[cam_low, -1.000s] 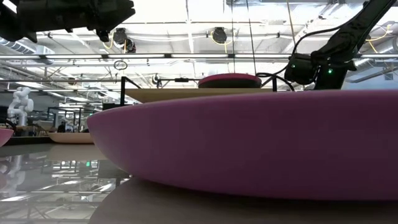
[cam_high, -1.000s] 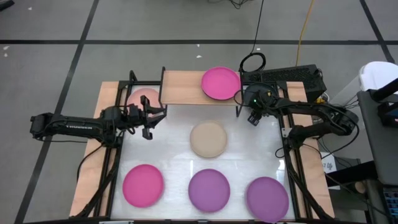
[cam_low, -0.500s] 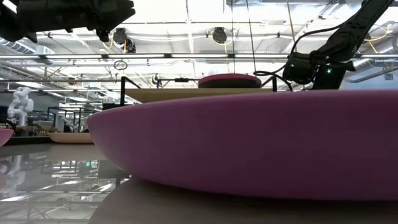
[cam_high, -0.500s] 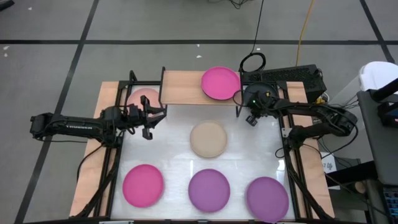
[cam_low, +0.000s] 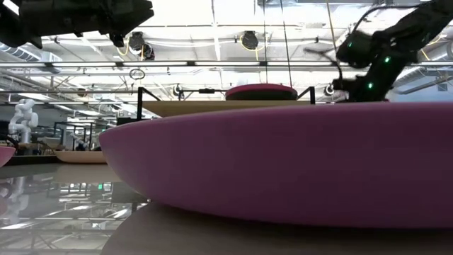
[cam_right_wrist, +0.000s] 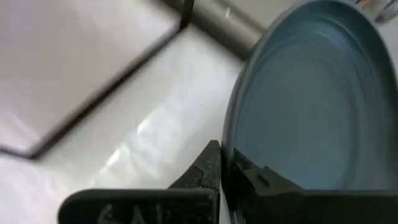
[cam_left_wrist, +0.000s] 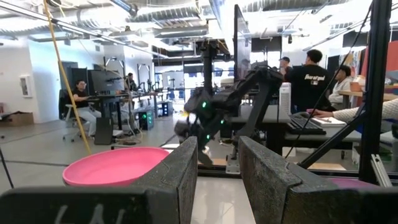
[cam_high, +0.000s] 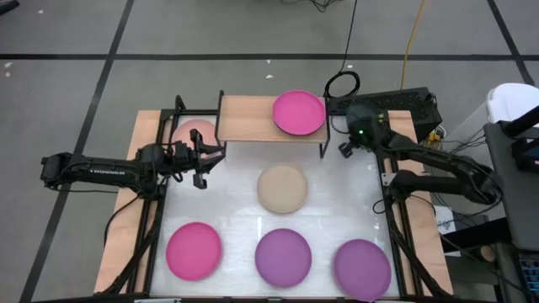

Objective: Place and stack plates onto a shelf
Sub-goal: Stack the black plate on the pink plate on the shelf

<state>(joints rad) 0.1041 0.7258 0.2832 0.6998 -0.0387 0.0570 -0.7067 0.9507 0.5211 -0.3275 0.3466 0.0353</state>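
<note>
With 1 magenta plate [cam_high: 298,113] on the shelf [cam_high: 249,119] and 5 left below, the right gripper [cam_right_wrist: 224,163] clamps a grey plate [cam_right_wrist: 305,99] while the left gripper [cam_left_wrist: 216,167] hovers, fingers apart.

I see the shelf [cam_high: 269,118] at the table's [cam_high: 328,198] far edge, one plate [cam_high: 298,113] on its right end. My right fingers [cam_high: 345,149] sit just right of the shelf, closed on another plate [cam_right_wrist: 311,99]. My left fingers [cam_high: 215,160] hover off the shelf's left front corner, a plate [cam_high: 194,132] behind them. One plate [cam_high: 282,188] lies between both fingers; three [cam_high: 283,252] line the near edge.
</note>
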